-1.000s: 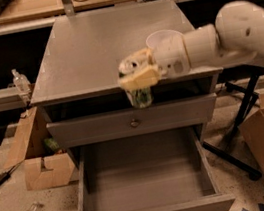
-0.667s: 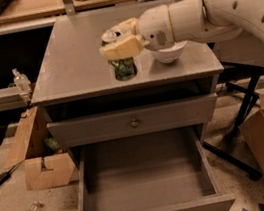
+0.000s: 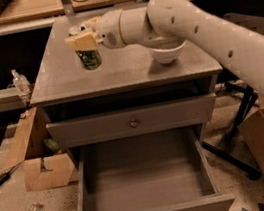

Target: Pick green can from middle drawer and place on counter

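My gripper [image 3: 86, 48] is over the left part of the grey counter [image 3: 126, 70], shut on the dark-green can [image 3: 90, 59], which hangs upright below the yellow fingers [image 3: 80, 42], at or just above the counter surface. The arm reaches in from the right. The middle drawer [image 3: 146, 186] is pulled open below, its flat floor bare. A closed grey drawer front with a knob [image 3: 134, 123] sits between counter and open drawer.
A white bowl [image 3: 168, 53] stands on the counter's right part, partly behind my arm. Cardboard boxes [image 3: 44, 171] lie on the floor at left and another box [image 3: 260, 140] at right. A clear bottle [image 3: 20, 82] stands at left. A wooden bench [image 3: 28, 6] runs behind.
My gripper has carried the green can up from in front of the counter's edge and leftward over the counter top. The drawer has stayed open.
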Robot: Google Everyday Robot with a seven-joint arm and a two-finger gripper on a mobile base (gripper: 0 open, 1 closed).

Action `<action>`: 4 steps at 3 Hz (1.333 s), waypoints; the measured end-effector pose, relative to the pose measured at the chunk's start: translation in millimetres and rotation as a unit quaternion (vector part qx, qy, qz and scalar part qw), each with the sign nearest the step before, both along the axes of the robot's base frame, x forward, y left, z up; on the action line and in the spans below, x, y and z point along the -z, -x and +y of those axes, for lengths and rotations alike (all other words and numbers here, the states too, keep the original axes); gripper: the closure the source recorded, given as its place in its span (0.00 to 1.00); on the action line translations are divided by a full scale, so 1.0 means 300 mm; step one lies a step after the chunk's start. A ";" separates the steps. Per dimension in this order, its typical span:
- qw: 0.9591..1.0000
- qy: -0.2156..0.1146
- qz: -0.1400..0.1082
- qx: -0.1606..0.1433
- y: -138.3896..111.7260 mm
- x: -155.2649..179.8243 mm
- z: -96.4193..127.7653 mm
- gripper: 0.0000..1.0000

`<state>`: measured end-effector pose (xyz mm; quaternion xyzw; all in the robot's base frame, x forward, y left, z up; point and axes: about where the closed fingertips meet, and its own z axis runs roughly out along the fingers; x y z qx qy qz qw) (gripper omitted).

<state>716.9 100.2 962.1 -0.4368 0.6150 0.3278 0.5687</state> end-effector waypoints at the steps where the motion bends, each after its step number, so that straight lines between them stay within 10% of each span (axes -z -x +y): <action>1: 0.999 0.009 0.017 0.030 -0.111 0.113 0.075 1.00; 4: 1.000 0.007 0.017 0.023 -0.102 0.111 0.112 0.27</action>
